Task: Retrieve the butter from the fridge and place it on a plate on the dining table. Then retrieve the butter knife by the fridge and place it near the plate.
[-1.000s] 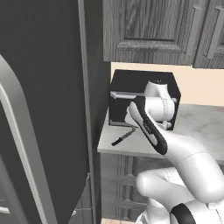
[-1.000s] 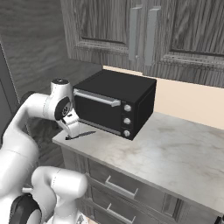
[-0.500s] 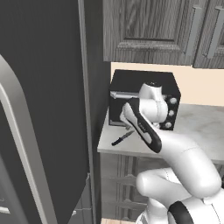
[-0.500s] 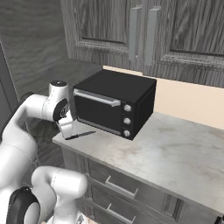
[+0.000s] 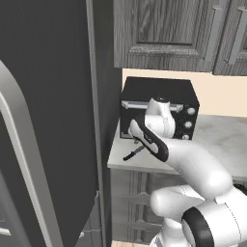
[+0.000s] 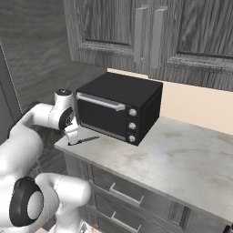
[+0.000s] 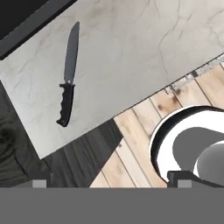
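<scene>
Since a second ago the arm has swung lower over the worktop corner in front of the black toaster oven, where the butter knife lies flat (black handle toward the edge), and the gripper hangs just above it, jaws wide, holding nothing.

Arm bent forward, wrist turned downward
The hand points down, its jaws spread wide, gripping nothing.

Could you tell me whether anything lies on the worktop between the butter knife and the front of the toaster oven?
Nothing does. In the hand view the butter knife lies alone on bare marbled worktop, with the toaster oven close beside its blade.
</scene>
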